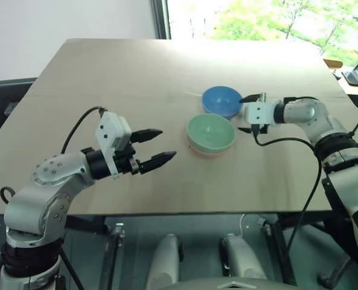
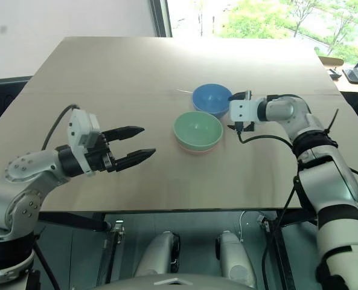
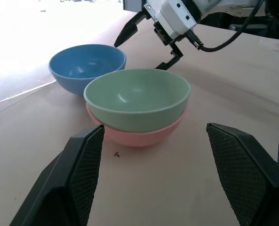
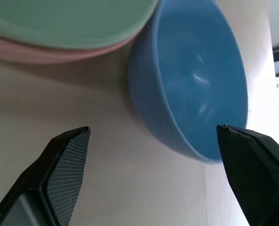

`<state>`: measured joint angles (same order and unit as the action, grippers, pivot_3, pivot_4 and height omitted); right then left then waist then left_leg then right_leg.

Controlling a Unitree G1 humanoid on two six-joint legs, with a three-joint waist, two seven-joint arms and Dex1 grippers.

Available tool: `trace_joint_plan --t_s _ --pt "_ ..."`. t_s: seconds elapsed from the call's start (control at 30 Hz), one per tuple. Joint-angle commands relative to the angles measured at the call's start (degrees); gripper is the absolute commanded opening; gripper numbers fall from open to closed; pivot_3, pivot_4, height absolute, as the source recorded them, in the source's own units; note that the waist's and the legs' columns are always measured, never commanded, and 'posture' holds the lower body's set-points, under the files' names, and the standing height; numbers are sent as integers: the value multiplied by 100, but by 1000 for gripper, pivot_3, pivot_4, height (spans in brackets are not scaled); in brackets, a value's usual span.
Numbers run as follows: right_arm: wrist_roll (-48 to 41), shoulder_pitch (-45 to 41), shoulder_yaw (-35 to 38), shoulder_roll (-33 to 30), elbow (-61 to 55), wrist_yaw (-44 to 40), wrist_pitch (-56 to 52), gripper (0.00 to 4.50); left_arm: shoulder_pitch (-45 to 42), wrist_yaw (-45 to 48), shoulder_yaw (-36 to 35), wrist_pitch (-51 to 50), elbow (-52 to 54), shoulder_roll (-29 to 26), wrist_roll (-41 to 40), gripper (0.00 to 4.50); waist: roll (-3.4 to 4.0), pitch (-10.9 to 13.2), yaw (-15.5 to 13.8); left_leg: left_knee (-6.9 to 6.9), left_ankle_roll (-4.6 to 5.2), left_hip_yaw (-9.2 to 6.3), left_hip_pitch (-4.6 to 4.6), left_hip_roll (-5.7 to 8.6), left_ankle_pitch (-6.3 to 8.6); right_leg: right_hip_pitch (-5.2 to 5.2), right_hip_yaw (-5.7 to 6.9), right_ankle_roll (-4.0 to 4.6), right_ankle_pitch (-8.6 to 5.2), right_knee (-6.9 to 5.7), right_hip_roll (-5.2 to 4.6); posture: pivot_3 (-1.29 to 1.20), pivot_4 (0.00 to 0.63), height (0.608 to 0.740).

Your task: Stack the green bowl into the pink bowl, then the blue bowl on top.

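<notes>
Right gripper (image 1: 246, 113) open beside blue bowl (image 1: 221, 100), no readable writing

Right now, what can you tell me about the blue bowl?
The blue bowl is small, round and bright sky blue, smooth like plastic, and empty. It stands upright on the wooden table, just behind the green bowl, which is nested in the pink bowl. The right pincer is beside it, jaws open toward its side, not gripping it.
</notes>
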<state>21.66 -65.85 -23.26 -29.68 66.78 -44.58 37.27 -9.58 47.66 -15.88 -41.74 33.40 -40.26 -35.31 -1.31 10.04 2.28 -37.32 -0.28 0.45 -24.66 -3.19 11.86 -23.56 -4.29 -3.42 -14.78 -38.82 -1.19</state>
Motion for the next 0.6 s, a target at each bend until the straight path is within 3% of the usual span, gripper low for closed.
trace_joint_plan --t_s 0.03,0.2,0.4,0.6 --pt "187 -306 -8 38 226 250 254 4500 59 -342 -222 59 336 17 -122 3678 0 0 5 0 0 0 0 0 0 0 0 0 0 -1 0 0 150 740" --pt "395 -387 -55 116 420 391 318 2706 222 -587 -176 115 503 54 -224 3755 1 0 20 3 0 -2 3 -1 0 0 0 1 0 -2 2 0 150 740" --pt "489 -471 -13 160 548 524 232 252 306 -819 -22 260 500 120 -142 3755 2 0 25 4 0 -1 4 -1 0 -1 -1 1 0 -3 2 0 150 740" --pt "687 -559 -51 79 558 728 352 121 262 -900 154 388 411 150 -91 3755 4 2 24 4 0 0 3 -1 0 -1 -1 1 0 -2 2 0 150 740"
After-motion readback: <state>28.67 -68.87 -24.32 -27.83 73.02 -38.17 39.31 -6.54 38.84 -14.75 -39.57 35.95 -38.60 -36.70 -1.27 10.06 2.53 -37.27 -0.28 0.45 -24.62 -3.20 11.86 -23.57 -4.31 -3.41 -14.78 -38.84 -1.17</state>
